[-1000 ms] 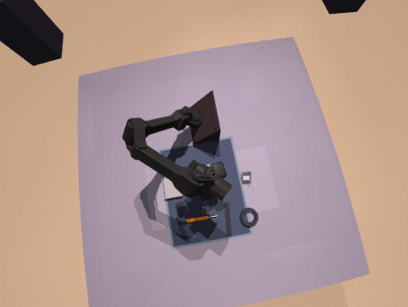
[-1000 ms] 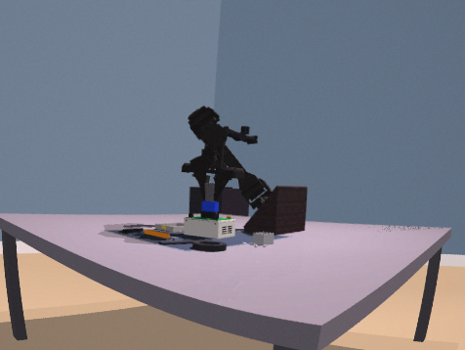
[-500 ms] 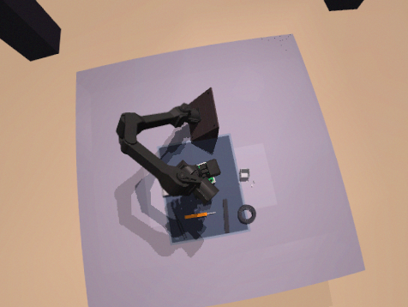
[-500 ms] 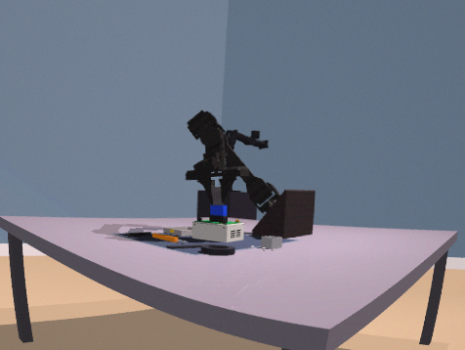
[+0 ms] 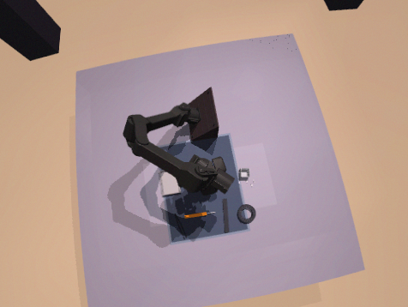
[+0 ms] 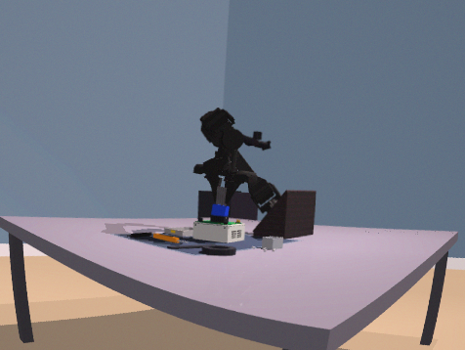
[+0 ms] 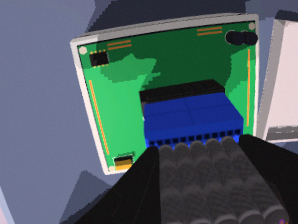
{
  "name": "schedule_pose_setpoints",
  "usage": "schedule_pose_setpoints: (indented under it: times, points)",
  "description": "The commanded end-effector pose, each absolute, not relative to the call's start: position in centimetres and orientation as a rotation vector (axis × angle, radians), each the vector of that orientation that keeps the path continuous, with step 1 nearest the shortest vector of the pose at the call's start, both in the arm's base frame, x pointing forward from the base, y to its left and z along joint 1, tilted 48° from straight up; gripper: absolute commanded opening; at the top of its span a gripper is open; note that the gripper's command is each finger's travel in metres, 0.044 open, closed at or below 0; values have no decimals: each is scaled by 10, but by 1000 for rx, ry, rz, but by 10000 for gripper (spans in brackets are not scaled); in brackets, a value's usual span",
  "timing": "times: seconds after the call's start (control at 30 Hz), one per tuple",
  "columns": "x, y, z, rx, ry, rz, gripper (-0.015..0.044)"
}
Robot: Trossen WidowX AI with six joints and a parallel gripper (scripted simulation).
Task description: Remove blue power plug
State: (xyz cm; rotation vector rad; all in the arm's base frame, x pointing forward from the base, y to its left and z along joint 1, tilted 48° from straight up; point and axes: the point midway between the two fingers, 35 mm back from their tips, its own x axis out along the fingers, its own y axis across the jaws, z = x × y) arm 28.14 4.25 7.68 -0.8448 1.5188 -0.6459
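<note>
From the top, my station: one blue mat (image 5: 241, 205), its right edge beside one black ring (image 5: 246, 213) (image 6: 219, 250); lilac tabletop (image 5: 300, 171) (image 6: 274, 284) extends beyond it on all sides. One orange-handled tool (image 5: 196, 215) (image 6: 166, 238), one dark bar (image 5: 225, 215).

Exterior: one blue plug (image 6: 220, 210) (image 7: 192, 119), directly below my gripper (image 6: 221, 197) (image 7: 198, 149), over one black socket (image 6: 219, 219) (image 7: 182, 91) on one white-cased circuit board (image 6: 219, 232) (image 7: 117, 105). One small grey block (image 6: 273, 242) (image 5: 243, 174).

Wrist: my gripper clasps the plug, five dark cables (image 7: 205, 175) between the fingers; whether it is fully seated, I cannot tell.
</note>
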Motion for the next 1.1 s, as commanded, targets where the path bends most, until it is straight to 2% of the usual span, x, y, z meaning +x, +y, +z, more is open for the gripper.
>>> schedule_pose_setpoints:
  times: [0.0,0.4,0.83,1.07]
  points:
    - [283,51,87,-803,1521,-586,0]
    - [285,50,106,-668,1571,-462,0]
    - [282,87,110,-904,1324,-591,0]
    - [284,90,128,-809,1373,-487,0]
